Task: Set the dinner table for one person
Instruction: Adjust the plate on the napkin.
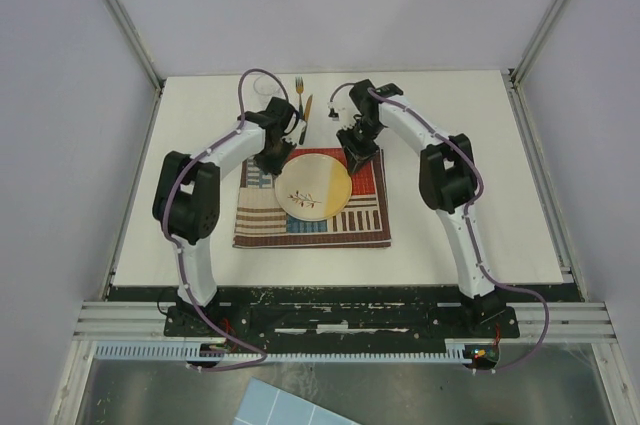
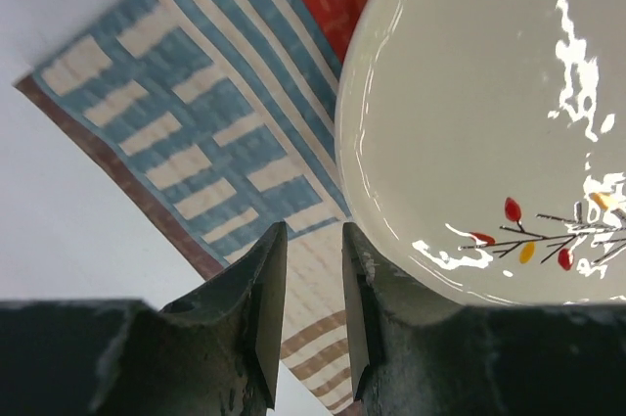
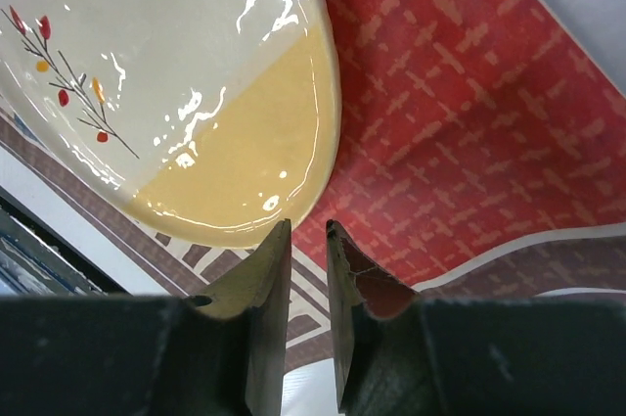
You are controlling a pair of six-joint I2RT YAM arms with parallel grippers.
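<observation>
The white surface (image 1: pixel 300 267) spreads out on every side of the plate (image 1: pixel 312 184), which lies on the far half of the striped patchwork placemat (image 1: pixel 260 228). The left gripper (image 2: pixel 313 232) hangs just left of the plate's rim and the right gripper (image 3: pixel 308 227) just off its right rim; each has its jaws a narrow gap apart with nothing between them, only cloth showing below. The step in hand looks like adjusting the plate's position on the placemat. It is best done by moving the plate gently with both grippers, so no finger drags the placemat. The fork (image 1: pixel 298 88) and a dark-handled knife (image 1: pixel 307 108) lie beyond the plate, with what seems a clear glass (image 1: pixel 265 88) beyond and to its left. Each will probably need a grasp across its narrow handle. No brand, label or writing can be read; the plate bears only a painted twig with red and yellow leaves.
</observation>
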